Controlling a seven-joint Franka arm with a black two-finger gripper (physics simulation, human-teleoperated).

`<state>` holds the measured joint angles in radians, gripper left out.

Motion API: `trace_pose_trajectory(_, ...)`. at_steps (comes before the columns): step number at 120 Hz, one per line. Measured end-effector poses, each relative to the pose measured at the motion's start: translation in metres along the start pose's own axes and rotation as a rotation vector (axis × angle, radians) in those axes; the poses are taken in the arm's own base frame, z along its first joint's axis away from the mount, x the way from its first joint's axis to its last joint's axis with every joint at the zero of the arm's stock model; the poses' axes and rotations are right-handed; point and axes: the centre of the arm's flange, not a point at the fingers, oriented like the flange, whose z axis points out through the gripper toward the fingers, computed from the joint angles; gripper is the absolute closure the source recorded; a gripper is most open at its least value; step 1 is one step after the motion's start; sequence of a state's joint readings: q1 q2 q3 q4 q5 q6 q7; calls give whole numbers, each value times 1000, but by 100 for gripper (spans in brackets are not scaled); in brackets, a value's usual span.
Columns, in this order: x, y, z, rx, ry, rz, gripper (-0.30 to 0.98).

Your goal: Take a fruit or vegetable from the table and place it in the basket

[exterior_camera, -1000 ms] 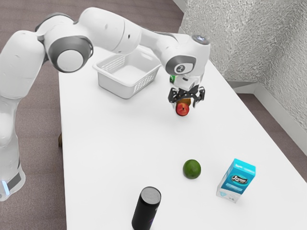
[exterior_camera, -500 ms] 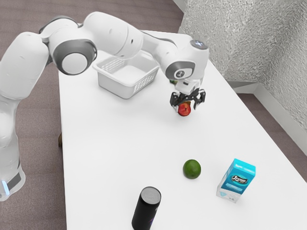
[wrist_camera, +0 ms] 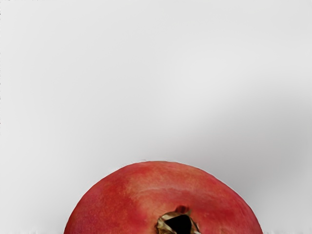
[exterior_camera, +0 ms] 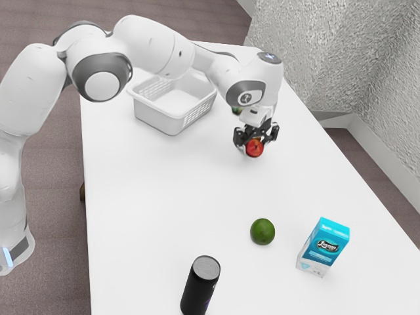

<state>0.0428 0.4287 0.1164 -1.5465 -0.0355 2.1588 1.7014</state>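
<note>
One risk: losing pomegranate (exterior_camera: 254,148) short of basket (exterior_camera: 155,118), from off-centre hold on something so round; can't tell pincer (exterior_camera: 255,145) state, spread or pinching it.

On desk (exterior_camera: 157,197): 1 wht bskt (exterior_camera: 154,117), 1 red fruit (exterior_camera: 254,148), 1 rnd green fruit (exterior_camera: 262,231), 1 blue/wht carton (exterior_camera: 323,246), 1 blk cyl. (exterior_camera: 199,289), 1 green item (exterior_camera: 237,111), partly hidden.

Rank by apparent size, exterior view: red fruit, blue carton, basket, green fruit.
1. Basket
2. Blue carton
3. Green fruit and red fruit, unranked: green looks bigger but sits nearer the camera, so unsure.
</note>
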Motion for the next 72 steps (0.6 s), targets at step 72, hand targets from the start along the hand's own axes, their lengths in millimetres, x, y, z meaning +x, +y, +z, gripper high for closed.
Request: trace_pose_trajectory(72,-86,30,-137,-75,-69,-257,39)
